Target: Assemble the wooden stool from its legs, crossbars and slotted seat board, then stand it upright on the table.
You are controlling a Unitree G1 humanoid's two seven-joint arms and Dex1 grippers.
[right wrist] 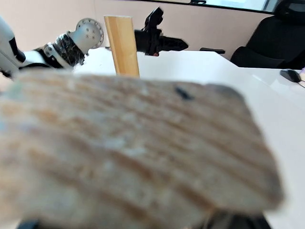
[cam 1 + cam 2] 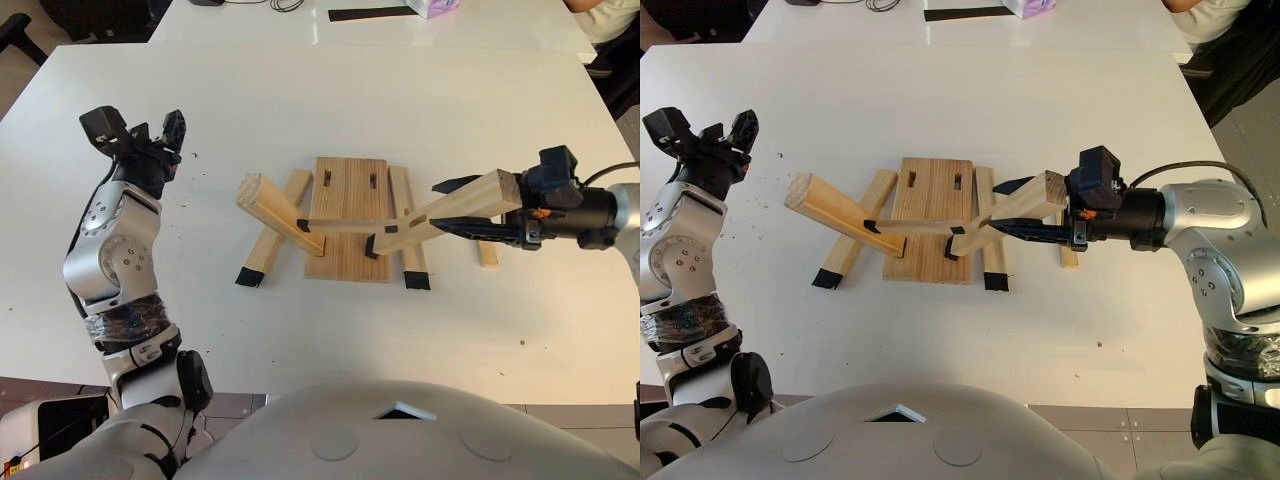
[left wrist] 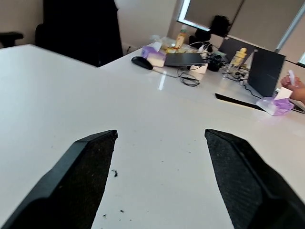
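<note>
Under half done. Grips one leg (image 2: 470, 200) in the right tool (image 2: 455, 207), joined by a crossbar (image 2: 345, 226) to a second leg (image 2: 280, 212), over the seat board (image 2: 348, 185) lying flat at the middle of the desk (image 2: 300, 100). Holds the left tool (image 2: 145, 135) wide, empty, near the left edge. Leaves two legs (image 2: 268, 252) loose beside the board.

Tissue box (image 3: 278, 106), computer mouse (image 3: 141, 62), black chair (image 1: 274, 45)

The seat board (image 2: 345, 200) lies mid-table (image 2: 300, 90), the left leg (image 2: 260, 258) and right leg (image 2: 412, 262) flat alongside it. The joined frame (image 2: 345, 226) crosses above it, its right end in my right gripper (image 2: 462, 208); beneath that, perhaps a crossbar (image 2: 487, 254).
</note>
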